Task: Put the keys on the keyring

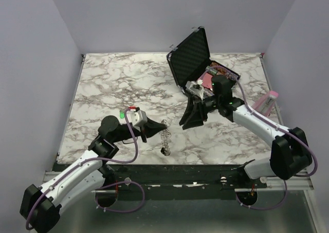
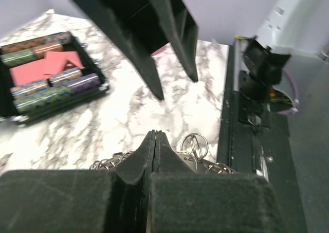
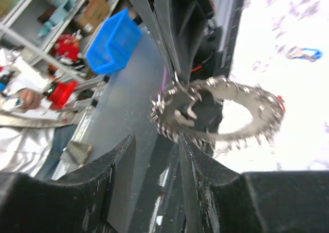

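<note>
The left tool point(image 2: 155, 136) was clenched on the keyring point(image 1: 165, 136). The right tool point(image 3: 155, 140) stood released near it, grasping nothing.

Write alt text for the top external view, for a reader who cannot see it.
The left gripper is shut on a long silver-grey metal link chain keyring that hangs from it above a white-and-grey marbled table, while the right gripper is close by, open and empty. Behind the right gripper, an open black hard case holds small coloured items.
</note>
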